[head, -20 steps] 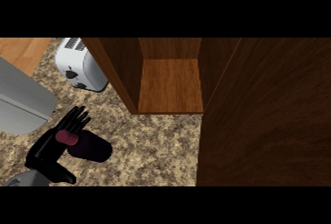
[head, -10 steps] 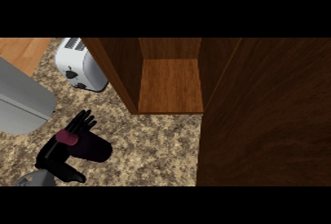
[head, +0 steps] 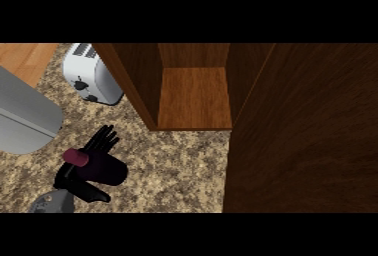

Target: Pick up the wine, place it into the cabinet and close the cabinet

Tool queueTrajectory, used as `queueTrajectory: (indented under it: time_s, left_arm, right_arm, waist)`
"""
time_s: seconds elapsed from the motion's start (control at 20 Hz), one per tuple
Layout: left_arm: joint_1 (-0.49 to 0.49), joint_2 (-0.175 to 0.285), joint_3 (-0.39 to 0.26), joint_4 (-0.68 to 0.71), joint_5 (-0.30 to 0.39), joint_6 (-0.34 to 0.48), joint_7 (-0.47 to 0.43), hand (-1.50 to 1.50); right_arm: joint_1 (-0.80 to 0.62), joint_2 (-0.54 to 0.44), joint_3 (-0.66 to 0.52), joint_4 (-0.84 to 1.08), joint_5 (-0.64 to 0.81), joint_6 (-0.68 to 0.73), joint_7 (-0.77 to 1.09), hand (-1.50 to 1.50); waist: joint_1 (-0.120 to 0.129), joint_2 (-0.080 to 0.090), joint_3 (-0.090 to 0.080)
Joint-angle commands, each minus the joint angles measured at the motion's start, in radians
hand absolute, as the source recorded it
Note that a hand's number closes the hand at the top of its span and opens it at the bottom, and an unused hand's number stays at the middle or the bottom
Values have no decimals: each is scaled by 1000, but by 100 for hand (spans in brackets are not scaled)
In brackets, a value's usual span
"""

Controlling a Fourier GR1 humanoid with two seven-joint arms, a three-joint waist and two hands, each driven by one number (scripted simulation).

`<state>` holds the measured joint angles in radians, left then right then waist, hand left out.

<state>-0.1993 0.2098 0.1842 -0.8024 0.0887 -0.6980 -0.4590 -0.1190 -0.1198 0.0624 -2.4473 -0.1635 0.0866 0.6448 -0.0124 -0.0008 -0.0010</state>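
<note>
The wine bottle [head: 102, 170], dark with a maroon cap [head: 75, 156], stands beside my open left hand [head: 77, 184] at the lower left of the head view, on the speckled counter [head: 177, 165]. The thumb sits on the near side of the bottle and the fingers [head: 102, 140] reach past it toward the cabinet. The wooden cabinet [head: 193, 97] stands open ahead and to the right, with its bare shelf showing. Its open door [head: 303, 135] fills the right side. My right hand shows nowhere.
A silver toaster [head: 92, 75] stands left of the cabinet wall. A large grey rounded object [head: 22, 117] lies at the left edge, close to my hand. A wooden surface [head: 22, 57] shows at the top left.
My left hand has shifted slightly right and toward the cabinet. The cabinet and door have not moved.
</note>
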Motion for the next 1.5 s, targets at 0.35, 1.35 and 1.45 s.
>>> queueTrajectory:
  time_s: [0.35, 1.35, 1.45]
  left_arm:
    - [-18, -29, -76, 67, -23, -121, -151, 150]
    - [248, -96, 25, -385, -26, 461, -256, 150]
    - [188, -107, 44, -377, -15, 495, -252, 150]
  right_arm:
    - [16, -14, -79, -73, -104, 15, 0, -150]
    - [89, 6, -98, -95, -115, 71, -34, -150]
    - [24, -10, -97, -103, -142, 45, 61, -150]
  waist:
    - [1, 2, 0]
    - [17, -5, 3]
    - [11, -2, 1]
